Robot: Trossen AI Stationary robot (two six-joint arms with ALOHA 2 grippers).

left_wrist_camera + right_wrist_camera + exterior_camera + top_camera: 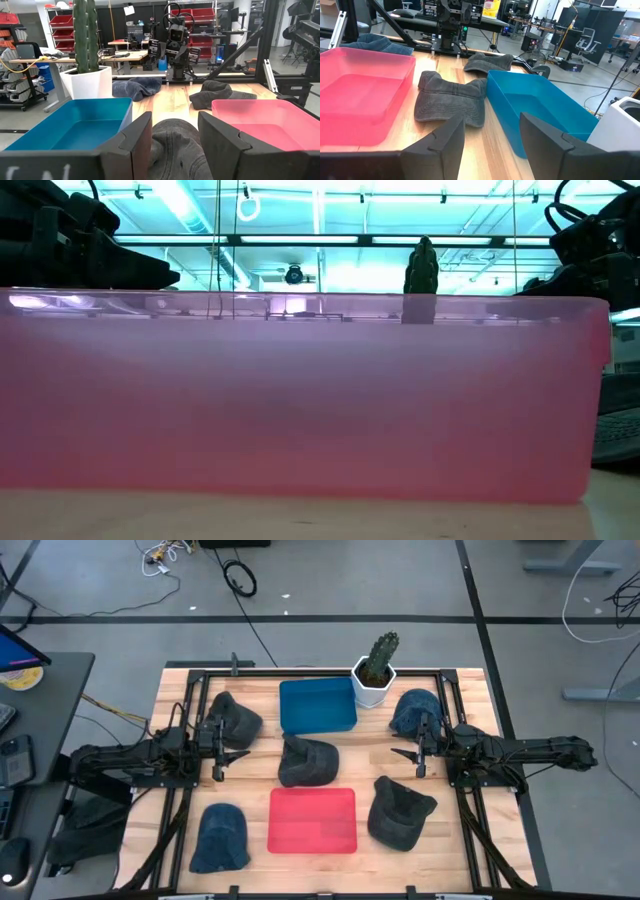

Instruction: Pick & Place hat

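A dark grey hat [307, 760] lies crown-up on the table's middle, between a blue bin [317, 705] on the far side and a red bin [312, 820] on the near side. My left gripper [238, 754] hovers open to the hat's left, pointing at it; in the left wrist view the hat [175, 145] shows ahead between the fingers. My right gripper [400, 754] hovers open to its right; in its wrist view [492, 145] the hat [450, 97] lies ahead. Neither gripper touches anything. The low view shows mostly the red bin's wall [300, 400].
Several other hats lie around: a dark one [235, 720] far left, a blue one [415, 710] far right, a dark one [400, 812] near right, a blue one [220, 837] near left. A cactus in a white pot [375, 670] stands at the far edge.
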